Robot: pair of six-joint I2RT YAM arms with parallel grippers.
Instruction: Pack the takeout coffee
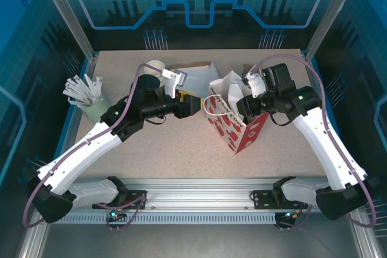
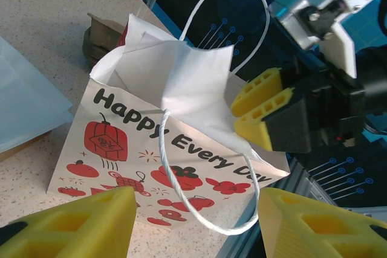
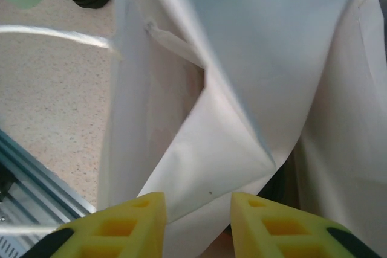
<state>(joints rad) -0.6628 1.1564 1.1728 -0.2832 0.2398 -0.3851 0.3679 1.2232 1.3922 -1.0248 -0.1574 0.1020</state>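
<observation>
The takeout coffee is hidden. A white paper bag point(image 1: 243, 132) printed in black with "Happy Every Day" point(image 2: 121, 149) stands at the table's middle right, its top stuffed with white paper point(image 3: 242, 89). Deep inside it a dark shape shows; I cannot tell what it is. My right gripper point(image 1: 245, 106) point(image 2: 261, 104) hangs over the bag's mouth. Its yellow fingers stand a little apart above a paper fold point(image 3: 198, 206) and clamp nothing. My left gripper point(image 1: 195, 104) point(image 2: 196, 209) is open just left of the bag. The bag's white cord handle point(image 2: 181, 200) loops between its fingers, untouched.
A pale mint cup point(image 1: 94, 110) of white sticks stands at the left. Behind the left arm are a pale open cup point(image 1: 156, 66), a brown pulp tray point(image 2: 100, 31) and a flat pale sheet point(image 2: 24, 101). A metal rail point(image 1: 199, 200) runs along the near edge.
</observation>
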